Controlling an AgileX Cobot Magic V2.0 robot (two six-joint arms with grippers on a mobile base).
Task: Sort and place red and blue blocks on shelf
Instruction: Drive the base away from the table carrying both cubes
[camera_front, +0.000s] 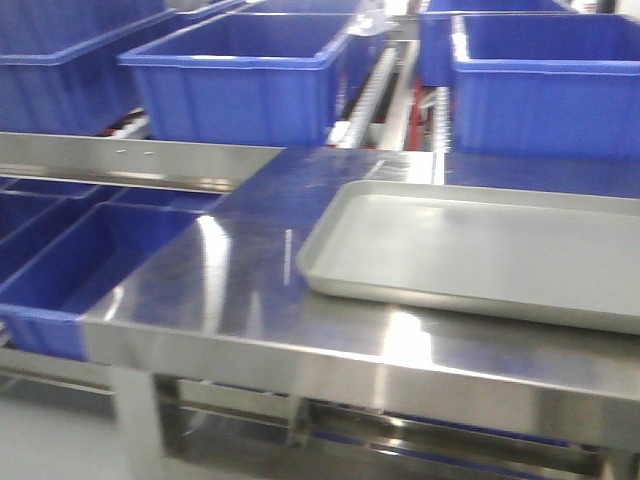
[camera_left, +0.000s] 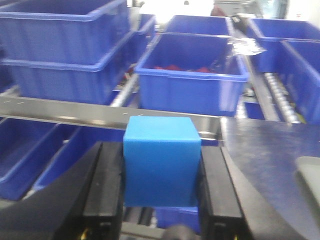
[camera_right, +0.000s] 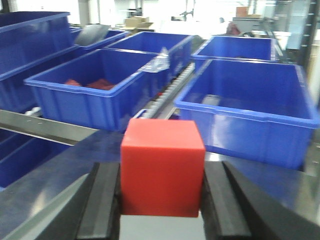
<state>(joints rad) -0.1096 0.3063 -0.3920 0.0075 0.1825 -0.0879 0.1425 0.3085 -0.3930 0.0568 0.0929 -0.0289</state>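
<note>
L pincer (camera_left: 161, 170) clamped on matte mid-blue cube (camera_left: 161, 155), centre frame; R pincer (camera_right: 162, 190) clamped on bright red cube (camera_right: 162, 165), plain faces.

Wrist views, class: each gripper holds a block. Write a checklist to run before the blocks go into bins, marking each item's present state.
1. Grip of left gripper on blue block: ok.
2. Grip of right gripper on red block: ok.
3. A blue bin holding red items lies ahead: ok.
4. Destination for blue block identified: cannot tell.
5. Visible part of grey tray free of blocks: ok.
</note>
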